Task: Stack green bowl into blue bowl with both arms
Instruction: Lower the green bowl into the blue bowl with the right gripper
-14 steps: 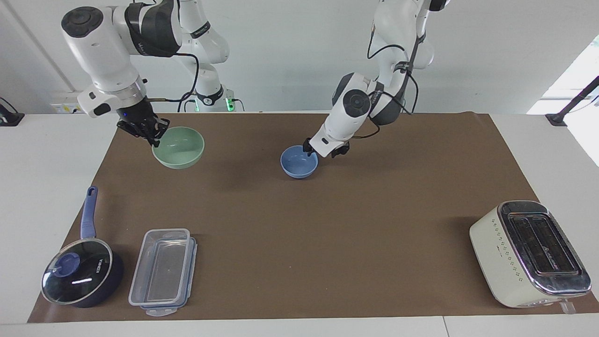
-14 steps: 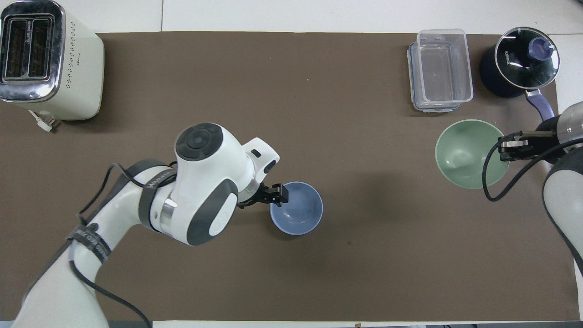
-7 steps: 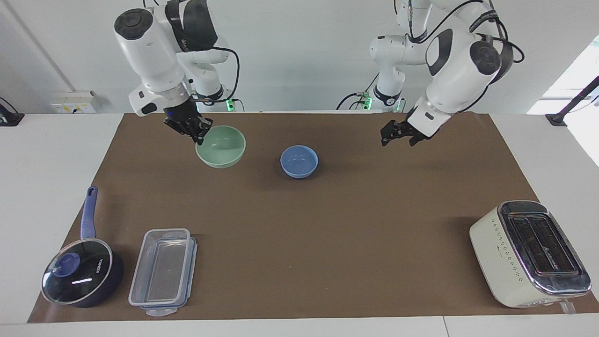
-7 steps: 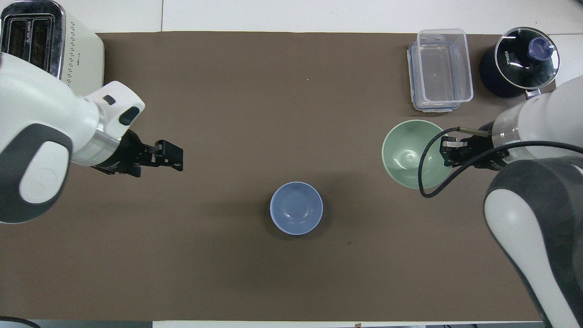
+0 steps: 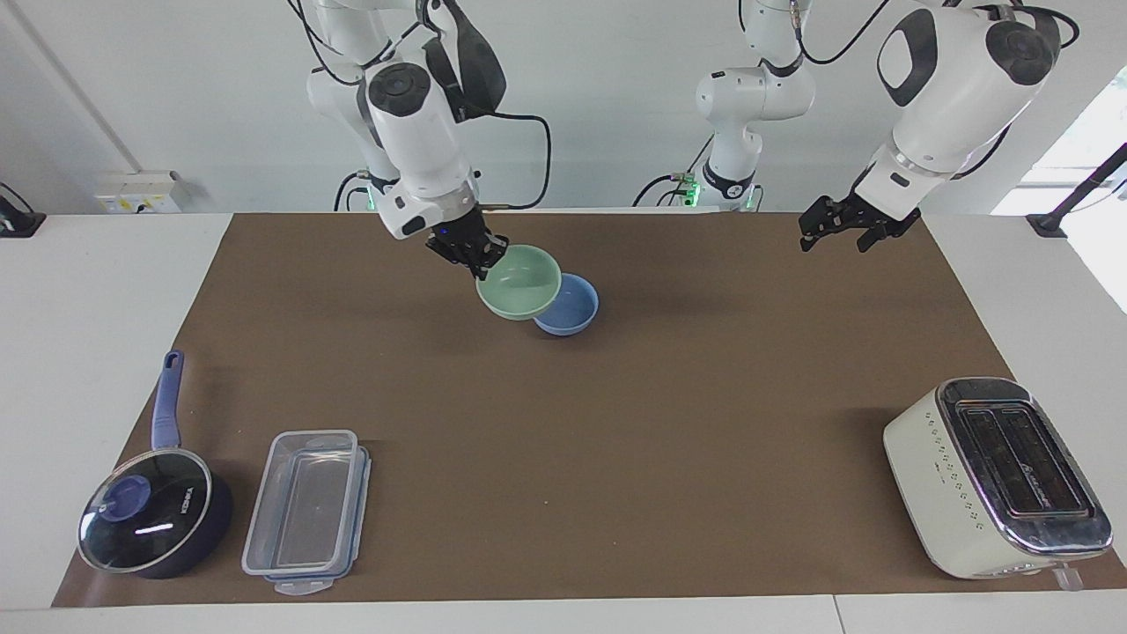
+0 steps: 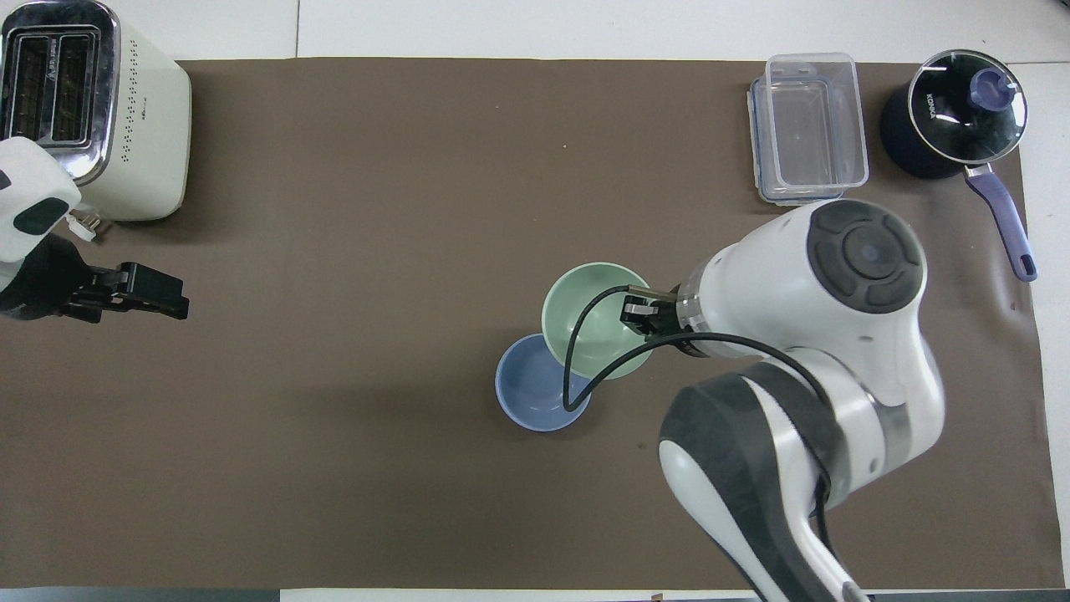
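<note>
Now green bowl [image 5: 519, 282] in right pincer [image 5: 475, 255], newly overlapping blue bowl [image 5: 570, 310].

blue bowl [image 6: 528, 397]: its 1 o'clock rim is hidden under the green bowl [image 6: 589, 313]
toaster [image 6: 79, 100]: corner cut off by the frame edge

**Inventory of objects on the brown mat, by kind and number.**
Bowls, two: one green bowl [image 5: 519, 281] and one blue bowl [image 5: 570, 308], at upper centre of the facing view. Lidded saucepan [image 5: 151, 519], one, lower left. Clear plastic container [image 5: 305, 509], one, lower left. Toaster [image 5: 995, 477], one, lower right. Large white arms, two, each with one black gripper: right gripper [image 5: 469, 251], left gripper [image 5: 847, 224].
</note>
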Controlling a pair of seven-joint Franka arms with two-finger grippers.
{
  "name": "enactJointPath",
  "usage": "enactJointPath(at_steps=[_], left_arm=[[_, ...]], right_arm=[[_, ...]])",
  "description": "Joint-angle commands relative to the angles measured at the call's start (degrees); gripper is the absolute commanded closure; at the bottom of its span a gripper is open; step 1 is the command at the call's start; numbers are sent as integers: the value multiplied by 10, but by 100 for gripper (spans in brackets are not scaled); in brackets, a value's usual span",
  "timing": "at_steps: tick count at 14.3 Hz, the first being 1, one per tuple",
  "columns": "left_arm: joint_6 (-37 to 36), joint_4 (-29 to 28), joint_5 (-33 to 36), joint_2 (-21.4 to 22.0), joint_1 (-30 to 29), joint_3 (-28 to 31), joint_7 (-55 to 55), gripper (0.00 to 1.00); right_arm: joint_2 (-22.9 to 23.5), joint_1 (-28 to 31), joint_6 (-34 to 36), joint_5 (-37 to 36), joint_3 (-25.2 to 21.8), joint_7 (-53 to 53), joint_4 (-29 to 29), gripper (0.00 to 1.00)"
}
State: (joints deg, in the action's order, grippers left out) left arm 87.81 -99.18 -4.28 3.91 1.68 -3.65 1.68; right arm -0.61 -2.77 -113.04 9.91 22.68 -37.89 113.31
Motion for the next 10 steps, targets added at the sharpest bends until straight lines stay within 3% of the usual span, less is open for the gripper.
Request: enactJointPath(at_steps=[1,4,6,10], left_arm=[[-72,81,30,-29,-1,-6,-4,0],[-118,126,46,-46,2,-7,-5,0],[-110,117,44,-39,4,-6,-5,0],[-102,111,42,-30,7,-7,2,0]], right_arm=[[7,-28,-52,10,-1,-28,37,100],[20,-53,-104,9,-1,-43,68,100],[18,-62,-146,9,-1,-36,101,100],[17,-63,-160,9,-1,-21,120,100]])
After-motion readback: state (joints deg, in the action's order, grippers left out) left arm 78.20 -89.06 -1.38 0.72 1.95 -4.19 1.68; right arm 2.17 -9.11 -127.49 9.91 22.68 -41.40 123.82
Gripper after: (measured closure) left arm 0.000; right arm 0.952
